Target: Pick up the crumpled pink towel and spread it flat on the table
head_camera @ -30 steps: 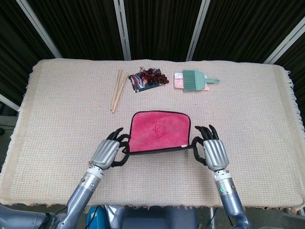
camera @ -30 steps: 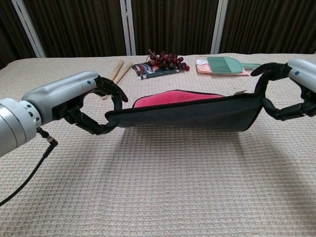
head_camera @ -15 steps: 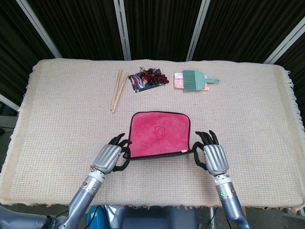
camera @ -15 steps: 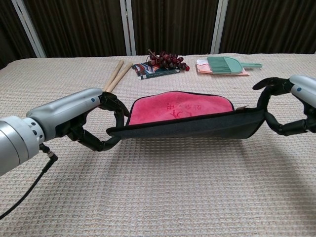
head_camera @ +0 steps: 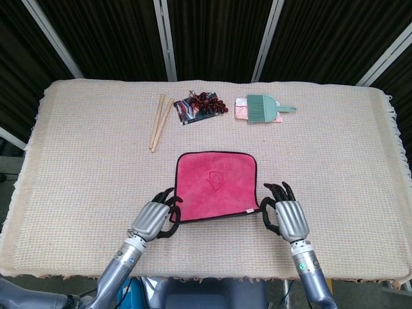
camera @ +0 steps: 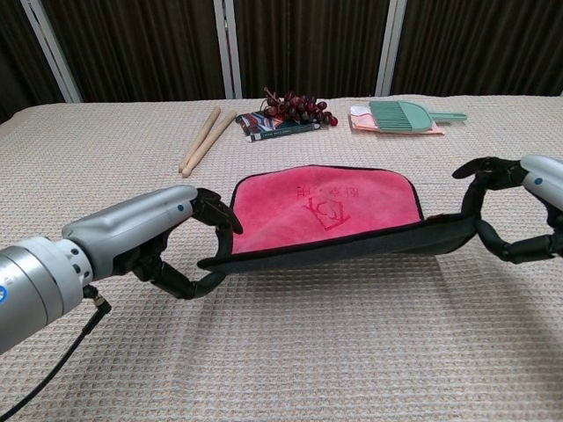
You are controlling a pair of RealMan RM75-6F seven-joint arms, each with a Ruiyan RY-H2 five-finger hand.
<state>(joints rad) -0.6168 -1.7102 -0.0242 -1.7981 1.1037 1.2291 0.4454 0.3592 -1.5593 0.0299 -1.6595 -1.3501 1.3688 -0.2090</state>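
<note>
Pink towel [head_camera: 215, 185] [camera: 324, 205] — opened out to a near-rectangle with a dark edging, near the middle of the table toward the front edge. Its far part lies on the cloth; the near edge is raised off the surface, as the chest view shows, stretched between the two hands. A faint emblem shows at the centre of the pink face.

Left hand [head_camera: 154, 219] [camera: 163, 239] — at the towel's near left corner, pinching that corner between thumb and curled fingers; silver back of the hand turned upward.

Right hand [head_camera: 286, 215] [camera: 519, 211] — at the towel's near right corner, pinching the dark edge between thumb and finger; the other fingers are spread apart and point away from the robot.

Table [head_camera: 335, 161] [camera: 352, 352] — covered with a beige woven cloth, fringed at the sides.

Pair of wooden sticks [head_camera: 159, 121] [camera: 201, 139] — lying side by side at the far left of centre, well apart from the towel.

Bunch of dark grapes [head_camera: 207, 100] [camera: 297, 106] — resting on a small printed packet [head_camera: 192, 111] [camera: 273, 126], just right of the sticks.

Green brush [head_camera: 265, 107] [camera: 405, 114] — lying on a pink pad [head_camera: 241, 109] [camera: 362, 121], right of the grapes, at the far side of the table
</note>
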